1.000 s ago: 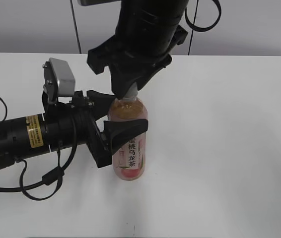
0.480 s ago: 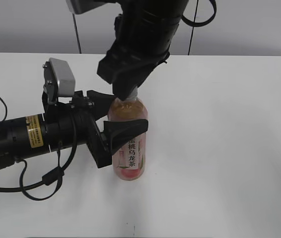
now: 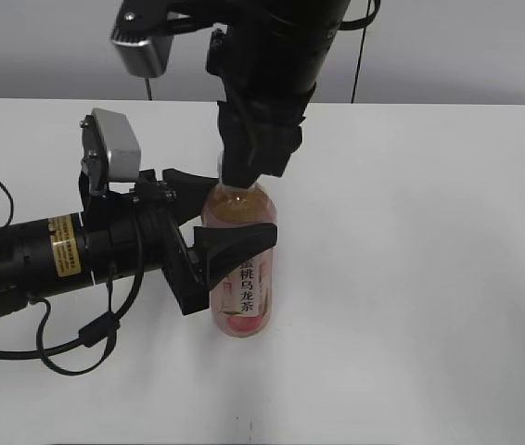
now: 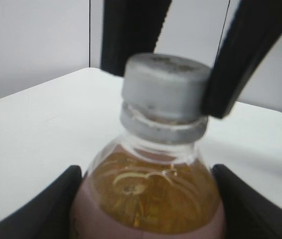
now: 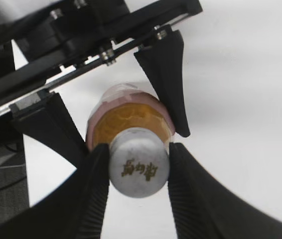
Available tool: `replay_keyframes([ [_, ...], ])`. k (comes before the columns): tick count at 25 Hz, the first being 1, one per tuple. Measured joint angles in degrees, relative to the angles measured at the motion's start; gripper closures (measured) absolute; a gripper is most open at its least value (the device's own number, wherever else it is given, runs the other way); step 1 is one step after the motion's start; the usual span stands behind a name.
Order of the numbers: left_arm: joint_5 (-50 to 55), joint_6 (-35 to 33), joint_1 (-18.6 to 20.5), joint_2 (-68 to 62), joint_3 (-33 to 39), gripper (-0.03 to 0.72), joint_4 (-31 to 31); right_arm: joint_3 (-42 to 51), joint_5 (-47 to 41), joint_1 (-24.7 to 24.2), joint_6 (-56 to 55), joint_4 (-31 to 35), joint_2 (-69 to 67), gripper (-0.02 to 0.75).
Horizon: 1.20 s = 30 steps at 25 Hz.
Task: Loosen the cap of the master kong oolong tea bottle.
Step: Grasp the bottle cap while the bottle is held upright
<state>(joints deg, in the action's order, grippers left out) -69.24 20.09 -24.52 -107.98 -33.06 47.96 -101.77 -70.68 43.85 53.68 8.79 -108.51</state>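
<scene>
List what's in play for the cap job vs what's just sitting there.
In play:
- bottle, upright, held by left claw around its shoulder
- cap, pinched by right claw

Just there:
- table
- loose black cable by the left arm
Nothing else on the table in view.

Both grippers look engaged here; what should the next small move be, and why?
Probably twist the right gripper about the bottle's axis: its fingers already pinch the cap, the left gripper clamps the bottle upright, and the cap looks fully seated on the neck.
</scene>
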Motion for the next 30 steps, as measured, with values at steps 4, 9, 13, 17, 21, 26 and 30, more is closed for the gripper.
replay_keyframes([
  [4,0.0,0.0,0.0,0.0,0.0,0.220,0.0,-0.2,-0.1,0.0,12.3,0.0,0.0,0.459],
  [9,0.1,0.0,0.0,0.0,0.0,0.221,0.0,-0.2,-0.1,0.0,27.0,0.1,0.0,0.459],
  [13,0.2,0.0,0.0,0.0,0.0,0.221,0.0,-0.3,-0.1,0.0,38.2,0.1,0.0,0.460],
  [17,0.2,0.0,0.0,0.0,0.0,0.221,0.0,-0.3,-0.1,0.0,48.1,0.4,0.0,0.460],
  [21,0.2,0.0,0.0,0.0,0.0,0.221,0.0,-0.3,-0.1,-0.1,61.4,0.8,0.0,0.460],
  [26,0.3,0.1,0.0,0.0,0.0,0.221,-0.2,-0.6,-0.1,-0.2,73.9,1.4,-0.5,0.461],
  [30,0.3,0.0,0.0,0.0,0.0,0.221,-0.2,-0.7,-0.1,-0.2,75.4,1.5,-0.5,0.461],
])
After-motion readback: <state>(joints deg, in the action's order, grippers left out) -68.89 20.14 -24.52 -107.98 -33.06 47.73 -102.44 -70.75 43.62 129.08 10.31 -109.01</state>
